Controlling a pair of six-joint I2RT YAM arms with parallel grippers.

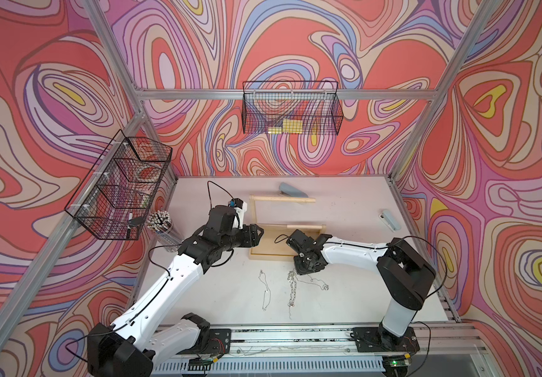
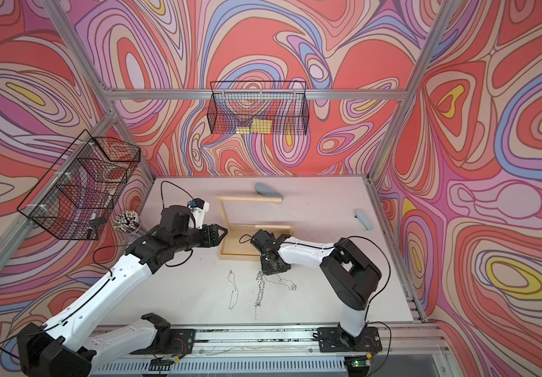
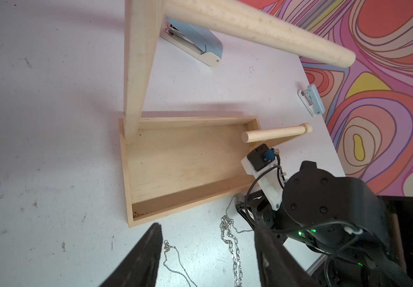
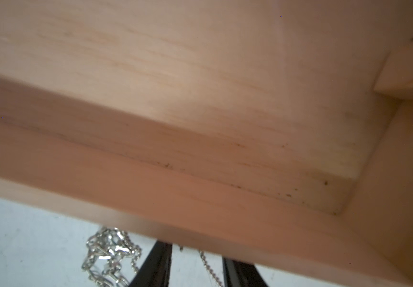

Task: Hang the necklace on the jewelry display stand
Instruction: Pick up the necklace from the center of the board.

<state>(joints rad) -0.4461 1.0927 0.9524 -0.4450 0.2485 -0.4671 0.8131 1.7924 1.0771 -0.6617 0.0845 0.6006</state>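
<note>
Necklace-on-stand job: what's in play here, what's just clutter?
In play: stand; thin chain, chunky chain, ball chain, all lying on the table; right gripper; left gripper.
Clutter: big stapler, small stapler, pencil cup, back basket, side basket.

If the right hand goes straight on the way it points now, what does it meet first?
Most likely the thin bead chain lying between the fingers of the right hand, then the table under it. The remaining gap is unclear.
</note>
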